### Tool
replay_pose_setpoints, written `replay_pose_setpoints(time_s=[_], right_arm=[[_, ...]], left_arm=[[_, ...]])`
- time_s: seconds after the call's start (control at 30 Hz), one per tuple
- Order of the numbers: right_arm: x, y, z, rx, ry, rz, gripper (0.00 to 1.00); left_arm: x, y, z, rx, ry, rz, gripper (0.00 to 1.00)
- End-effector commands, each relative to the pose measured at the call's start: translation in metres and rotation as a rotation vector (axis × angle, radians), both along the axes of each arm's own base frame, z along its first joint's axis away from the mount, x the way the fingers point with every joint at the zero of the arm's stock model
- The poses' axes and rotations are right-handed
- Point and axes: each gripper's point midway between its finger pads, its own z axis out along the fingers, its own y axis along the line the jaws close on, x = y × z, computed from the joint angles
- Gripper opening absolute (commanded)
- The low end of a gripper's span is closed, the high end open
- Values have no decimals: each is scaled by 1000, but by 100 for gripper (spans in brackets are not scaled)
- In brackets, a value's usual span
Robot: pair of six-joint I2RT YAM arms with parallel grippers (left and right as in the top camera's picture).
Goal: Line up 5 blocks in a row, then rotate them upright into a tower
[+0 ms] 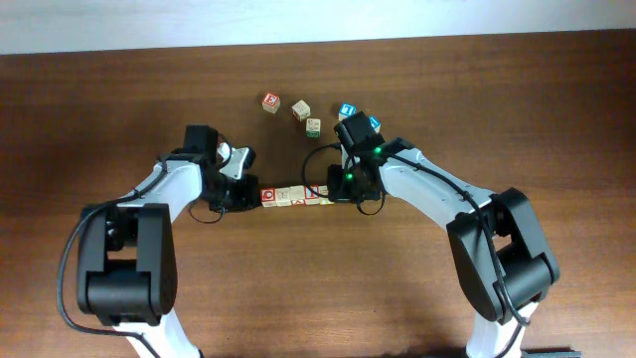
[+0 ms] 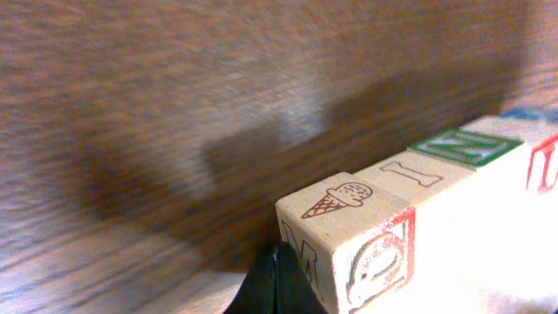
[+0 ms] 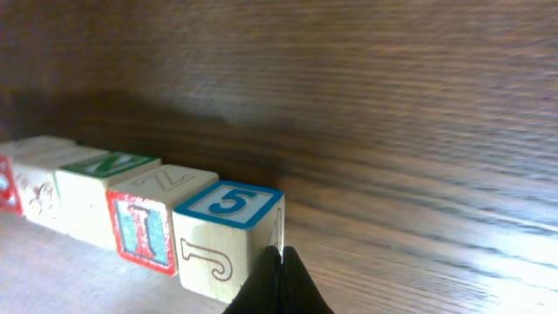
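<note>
Braced end to end between left fingers (image 2: 272, 288) and right fingers (image 3: 281, 288), both pressed together: row of blocks (image 1: 295, 195) on the bench (image 1: 119, 99). Lined up and squeezed; probably ready for turning, rotation not evidently done.

A: Where is the row of blocks (image 1: 295, 196)?
B: It lies on the table (image 1: 119, 99), near the middle. The left gripper (image 1: 254, 197) is at the left end of the row, and the right gripper (image 1: 336, 195) is at its right end.
A: And behind the row?
B: Several loose blocks (image 1: 300, 108) lie there, apart from it.
</note>
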Motion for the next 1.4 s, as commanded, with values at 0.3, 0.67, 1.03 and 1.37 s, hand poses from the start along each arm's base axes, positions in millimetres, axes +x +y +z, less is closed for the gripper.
replay_pose_setpoints(time_s=[0.3, 0.67, 1.03, 1.37], right_arm=[[-24, 50, 2, 115, 57, 107, 24], [-26, 45, 1, 104, 46, 174, 26], [11, 22, 46, 110, -20, 220, 36], [47, 61, 47, -47, -283, 289, 59]], left_arm=[[-40, -60, -1, -193, 110, -128, 31], [-39, -14, -23, 29, 135, -65, 14], [-17, -1, 2, 112, 147, -27, 13], [97, 89, 92, 277, -78, 374, 51]])
